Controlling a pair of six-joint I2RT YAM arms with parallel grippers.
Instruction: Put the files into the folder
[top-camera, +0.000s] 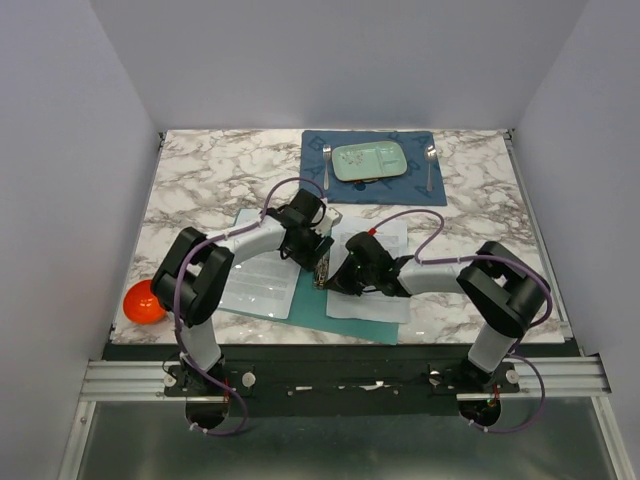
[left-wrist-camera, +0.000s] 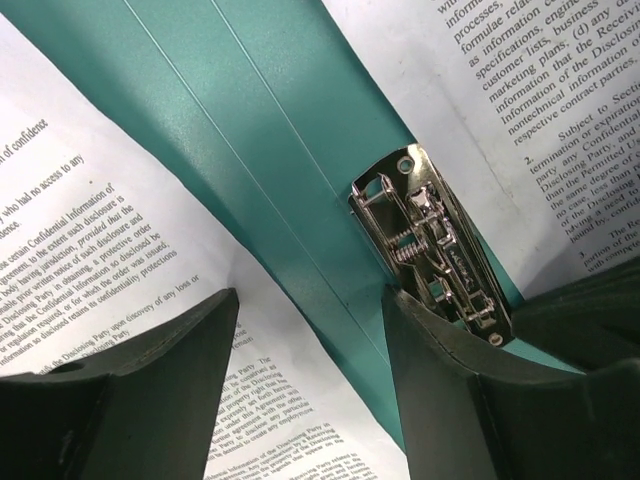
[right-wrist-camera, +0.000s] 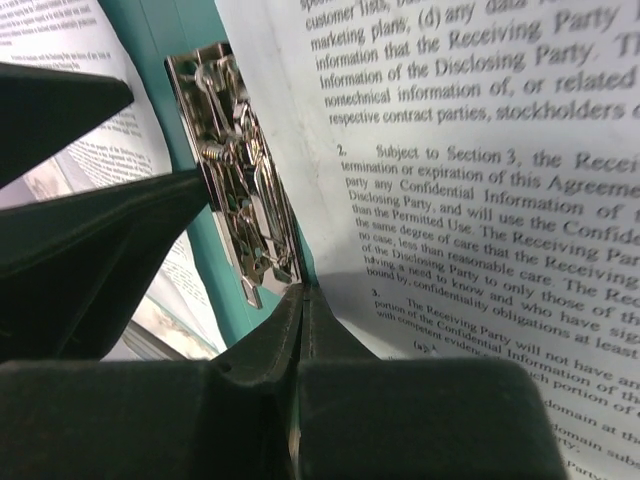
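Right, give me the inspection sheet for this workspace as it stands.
Surface: marble-pattern table, flat and level.
Job's things: teal folder lies open; printed files lie on both leaves; metal clip sits on the crease between them.
Clutter: orange bowl at the left edge; blue placemat at the far side carrying a pale green plate, with a fork to the left of it and a spoon to the right.
Grippers: left gripper open above the crease, beside the clip; right gripper shut at the right sheet's inner edge, and it is unclear whether it grips the paper.
Cables: purple cables loop along both arms.
Surroundings: plain pale walls on three sides; metal rail at the near edge.
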